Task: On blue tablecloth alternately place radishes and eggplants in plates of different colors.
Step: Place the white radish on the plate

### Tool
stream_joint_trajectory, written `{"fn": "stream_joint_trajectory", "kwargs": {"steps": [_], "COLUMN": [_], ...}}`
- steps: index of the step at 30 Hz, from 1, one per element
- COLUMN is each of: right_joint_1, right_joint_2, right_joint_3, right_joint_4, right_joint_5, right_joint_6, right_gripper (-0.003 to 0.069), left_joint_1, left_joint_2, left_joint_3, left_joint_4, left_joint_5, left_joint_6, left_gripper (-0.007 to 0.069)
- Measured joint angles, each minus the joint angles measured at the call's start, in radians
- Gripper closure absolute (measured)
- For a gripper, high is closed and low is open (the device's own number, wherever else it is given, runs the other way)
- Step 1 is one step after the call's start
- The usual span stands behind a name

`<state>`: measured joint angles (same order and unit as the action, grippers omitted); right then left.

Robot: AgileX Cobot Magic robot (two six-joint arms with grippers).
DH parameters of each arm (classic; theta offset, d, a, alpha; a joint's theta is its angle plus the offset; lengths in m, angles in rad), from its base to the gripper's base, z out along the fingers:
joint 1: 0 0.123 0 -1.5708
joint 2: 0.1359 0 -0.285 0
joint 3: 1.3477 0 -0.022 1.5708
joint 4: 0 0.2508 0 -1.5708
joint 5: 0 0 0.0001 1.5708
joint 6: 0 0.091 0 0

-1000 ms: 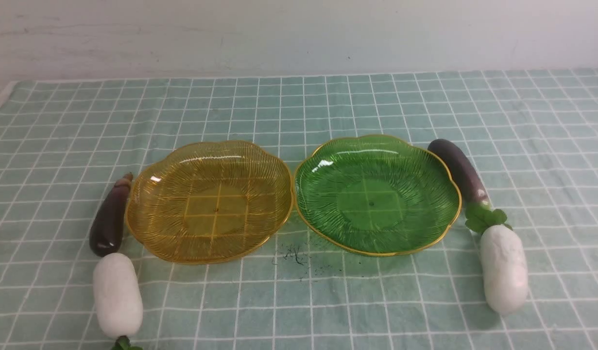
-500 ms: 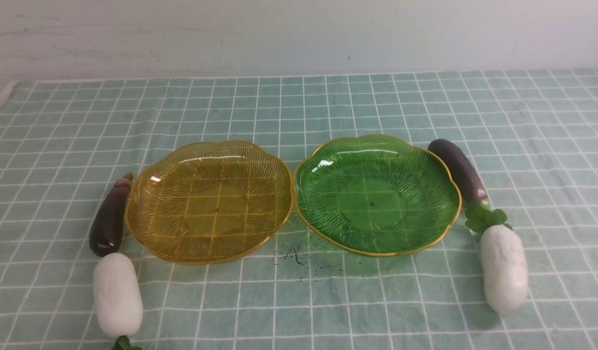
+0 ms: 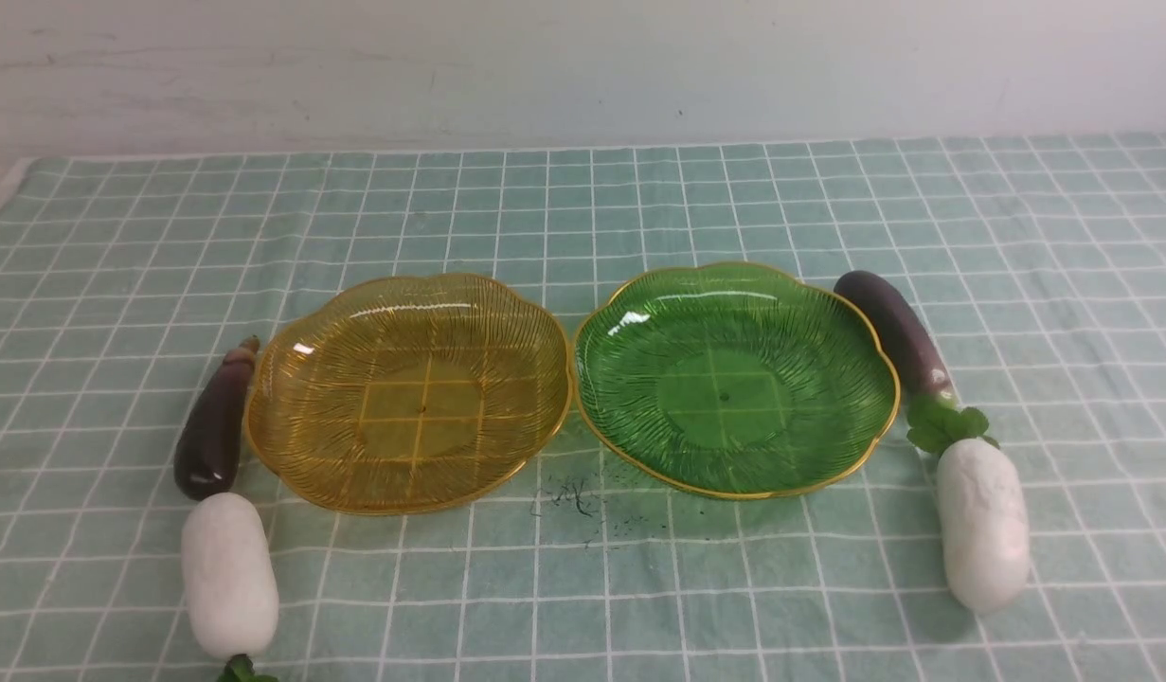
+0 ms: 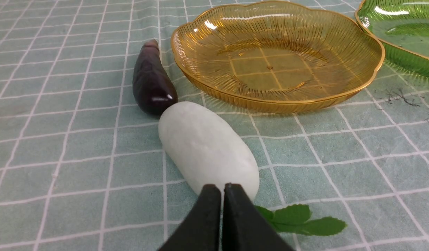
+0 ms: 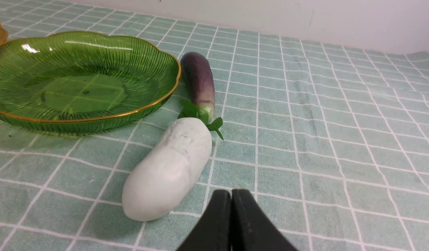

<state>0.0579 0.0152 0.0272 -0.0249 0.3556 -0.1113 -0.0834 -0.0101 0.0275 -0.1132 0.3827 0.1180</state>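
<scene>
— Teal-green gridded tablecloth (image 3: pixel 583 189) is filling the front view, and nothing on it is stirring. Over the last second every piece is sitting exactly where it was.

— What is that telling us about the task?

— That the job is not yet under way, I'd judge. Both plates are lying empty: the amber-yellow ribbed plastic plate (image 3: pixel 409 393) at centre-left and the green ribbed plastic plate (image 3: pixel 734 379) at centre-right, their gold rims all but touching.

— And the arms?

— Neither is showing in the front view. The wrist cameras are giving us the left gripper (image 4: pixel 222 190) with its black jaws pressed together, pinching nothing, close to the leafy end of the stubby white radish (image 3: pixel 229 576) at the lower left. The right gripper (image 5: pixel 231 195) is matching it, jaws together and empty, near the blunt end of the second white radish (image 3: pixel 982 535) at the lower right.

— Give me the count.

— I'm counting two plates, two radishes, two eggplants. The glossy dark purple eggplant (image 3: pixel 213 426) is lying just beside the amber plate's left rim, its round end meeting the radish below it. The second purple eggplant (image 3: pixel 893 327) is running along the green plate's right rim, its stem end meeting the other radish's leaves.

— So all four vegetables are waiting on the cloth, none plated.
</scene>
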Motion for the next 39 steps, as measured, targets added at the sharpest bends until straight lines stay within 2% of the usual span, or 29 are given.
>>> {"fn": "stream_joint_trajectory", "kwargs": {"steps": [4,7,10,12,15,17,20,26,33,36,39], "right_joint_1": [0.000,0.000,0.000,0.000,0.000,0.000,0.000,0.000,0.000,0.000,0.000], "right_joint_2": [0.000,0.000,0.000,0.000,0.000,0.000,0.000,0.000,0.042,0.205,0.407], "right_joint_3": [0.000,0.000,0.002,0.002,0.002,0.002,0.002,-0.007,-0.214,-0.371,-0.462], "right_joint_4": [0.000,0.040,0.208,0.356,0.527,0.645,0.751,0.818,0.758,0.667,0.582], "right_joint_5": [0.000,-0.013,-0.049,-0.075,-0.091,-0.094,-0.105,-0.152,-0.126,0.022,0.197], "right_joint_6": [0.000,0.014,0.085,0.137,0.192,0.209,0.211,0.152,-0.060,-0.137,-0.135], "right_gripper": [0.0673,0.0673,0.0673,0.0673,0.0673,0.0673,0.0673,0.0673,0.0673,0.0673,0.0673], "left_joint_1": [0.000,0.000,0.000,0.000,0.000,0.000,0.000,0.000,0.000,0.000,0.000], "left_joint_2": [0.000,0.000,0.000,0.000,0.000,0.000,0.000,0.000,0.014,0.160,0.344], "left_joint_3": [0.000,0.001,0.001,0.001,0.001,0.001,0.001,-0.011,-0.182,-0.270,-0.299], "left_joint_4": [-0.085,-0.315,-0.551,-0.699,-0.823,-0.859,-0.882,-0.987,-1.014,-0.941,-0.839], "left_joint_5": [0.000,-0.004,-0.016,-0.025,-0.046,-0.053,-0.053,-0.047,-0.033,0.051,0.212], "left_joint_6": [-0.041,-0.142,-0.237,-0.258,-0.240,-0.192,-0.118,-0.008,0.126,0.158,0.165], "left_gripper": [0.0632,0.0632,0.0632,0.0632,0.0632,0.0632,0.0632,0.0632,0.0632,0.0632,0.0632]}}
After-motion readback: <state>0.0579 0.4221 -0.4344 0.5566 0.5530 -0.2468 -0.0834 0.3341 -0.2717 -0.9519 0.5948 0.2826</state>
